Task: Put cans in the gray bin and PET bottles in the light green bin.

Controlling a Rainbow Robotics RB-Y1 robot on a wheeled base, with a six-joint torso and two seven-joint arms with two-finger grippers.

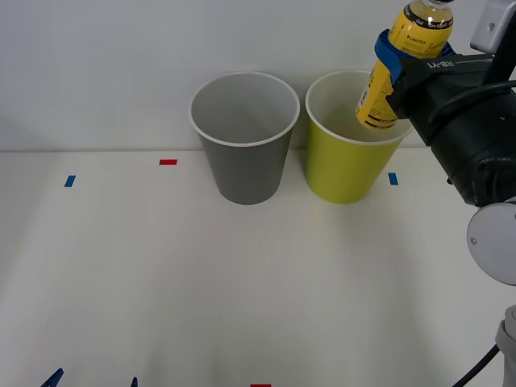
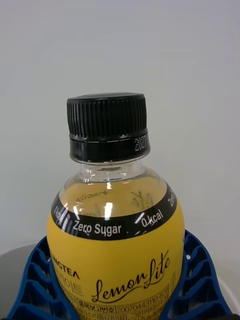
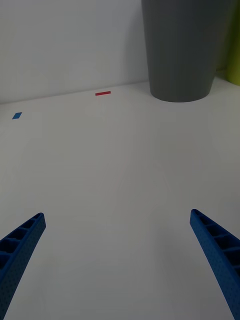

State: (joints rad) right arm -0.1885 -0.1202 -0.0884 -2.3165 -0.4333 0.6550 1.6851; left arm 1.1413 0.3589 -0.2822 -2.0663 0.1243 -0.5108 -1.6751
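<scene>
While my right arm hangs over the far right of the bench (image 1: 161, 274), the biggest things before me are the two bins standing side by side against the wall: the gray bin (image 1: 244, 153) on the left and the light green bin (image 1: 345, 165) just beside it, close but, as far as I can tell, not touching. My right jaws (image 1: 397, 58) are pinching the bottle (image 1: 403, 64) around its yellow label, with the blue ribbed fingers (image 2: 32, 280) cupping both sides of the body below the black band. It hangs tilted, base dipping inside the rim of the light green bin, black cap (image 2: 107, 122) pointing up and away. My left jaws (image 3: 117, 260) wait spread and empty, low over the bench near its front edge. The bottle looks empty, so I judge it light for its size, stiff enough not to buckle, yet smooth and round, apt to slip. The wide labelled belly is the right place to hold; the neck would swing.
</scene>
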